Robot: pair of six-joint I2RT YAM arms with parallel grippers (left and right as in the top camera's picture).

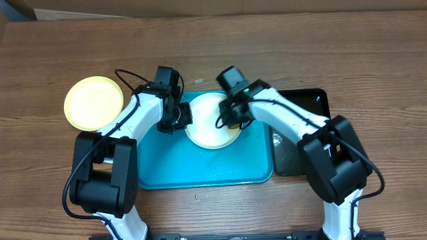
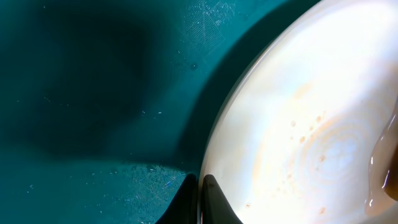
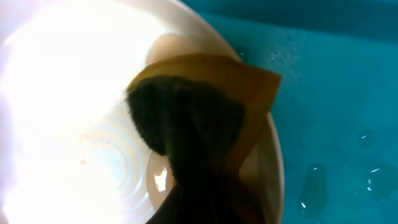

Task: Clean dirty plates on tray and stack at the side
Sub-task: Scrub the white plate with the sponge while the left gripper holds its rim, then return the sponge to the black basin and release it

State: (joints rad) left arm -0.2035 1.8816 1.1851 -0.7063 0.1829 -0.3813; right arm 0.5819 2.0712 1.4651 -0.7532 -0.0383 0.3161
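Observation:
A white plate [image 1: 208, 125] lies on the turquoise tray [image 1: 173, 160] near its back middle. My left gripper [image 1: 179, 117] is shut on the plate's left rim; the left wrist view shows its jaws [image 2: 200, 193] pinching the rim of the plate [image 2: 311, 124], which carries faint orange specks. My right gripper [image 1: 231, 117] is closing on a yellow and dark green sponge [image 3: 199, 112] and presses it on the plate's right side [image 3: 68, 87]. A pale yellow-green plate [image 1: 93, 102] lies on the table left of the tray.
A black tub [image 1: 300, 133] stands against the tray's right side, partly under my right arm. Water drops [image 3: 311, 180] sit on the tray beside the plate. The wooden table [image 1: 373, 67] surrounds everything.

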